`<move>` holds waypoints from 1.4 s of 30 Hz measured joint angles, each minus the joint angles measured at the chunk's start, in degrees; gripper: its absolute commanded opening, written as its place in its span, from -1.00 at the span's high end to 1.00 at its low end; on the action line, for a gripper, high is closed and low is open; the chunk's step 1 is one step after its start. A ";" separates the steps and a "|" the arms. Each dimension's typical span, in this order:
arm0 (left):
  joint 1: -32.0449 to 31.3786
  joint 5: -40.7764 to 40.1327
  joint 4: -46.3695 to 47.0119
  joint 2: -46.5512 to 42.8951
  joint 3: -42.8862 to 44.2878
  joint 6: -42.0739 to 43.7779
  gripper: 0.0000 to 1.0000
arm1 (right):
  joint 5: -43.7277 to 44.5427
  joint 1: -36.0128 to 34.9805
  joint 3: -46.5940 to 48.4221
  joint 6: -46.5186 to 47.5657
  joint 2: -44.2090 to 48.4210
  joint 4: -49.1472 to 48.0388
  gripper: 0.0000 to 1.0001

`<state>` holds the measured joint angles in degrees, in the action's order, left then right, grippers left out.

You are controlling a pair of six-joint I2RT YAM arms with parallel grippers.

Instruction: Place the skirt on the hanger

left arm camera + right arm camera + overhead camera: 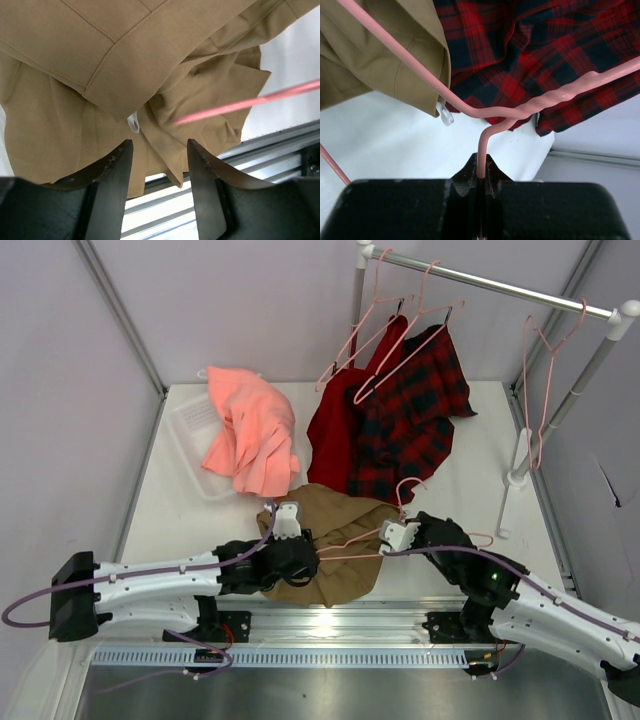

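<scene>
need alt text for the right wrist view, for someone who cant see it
The right gripper is shut on the neck of a pink wire hanger, just below its twist. One hanger arm runs up and left across the khaki skirt. A red-and-black plaid garment fills the upper right, with the white table below.

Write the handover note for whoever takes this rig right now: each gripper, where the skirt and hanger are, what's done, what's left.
Left gripper: open, jaws apart at the khaki skirt's crumpled edge, nothing clamped.
Right gripper: shut on the pink hanger, on the shoulder wire beside its twisted neck.
Skirt: heaped at the table's near edge, between the arms. One hanger arm lies against its folds.
Done: hanger in hand.
Left: the skirt is not on the hanger yet; grip it and work it on.
</scene>
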<state>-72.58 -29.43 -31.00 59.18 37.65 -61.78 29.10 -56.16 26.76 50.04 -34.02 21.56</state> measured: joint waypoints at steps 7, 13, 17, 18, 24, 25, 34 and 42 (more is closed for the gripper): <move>-0.15 -3.72 -0.59 1.90 -0.07 -3.23 -0.02 | -1.79 0.04 0.70 -2.58 -1.62 -0.44 1.00; -0.15 -5.14 0.98 1.97 -0.70 -3.48 0.08 | -1.79 0.72 0.70 -3.54 -3.23 -0.39 1.00; -0.15 -5.25 2.29 3.61 -0.81 -3.74 0.10 | -1.68 2.32 0.87 -4.15 -3.58 0.00 1.00; -0.15 -5.27 2.45 4.04 -0.83 -3.76 0.10 | -1.68 2.60 0.96 -4.24 -3.72 0.17 1.00; -0.17 -6.54 2.64 5.55 -1.27 -4.46 0.13 | -1.62 3.41 1.09 -4.72 -3.78 0.70 1.00; -0.17 -6.71 2.67 5.77 -1.25 -4.74 0.14 | -1.62 3.43 1.09 -4.83 -3.78 0.74 1.00; -0.17 -7.87 3.45 8.81 -1.27 -5.77 0.22 | -2.03 3.89 1.11 -5.01 -3.82 0.74 1.00; -0.17 -6.93 3.48 10.10 -1.27 -7.30 0.25 | -2.47 4.55 1.11 -5.01 -4.04 0.68 1.00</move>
<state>-72.75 -36.36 -27.53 69.28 36.38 -69.08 26.63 -51.62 27.88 45.04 -38.06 22.24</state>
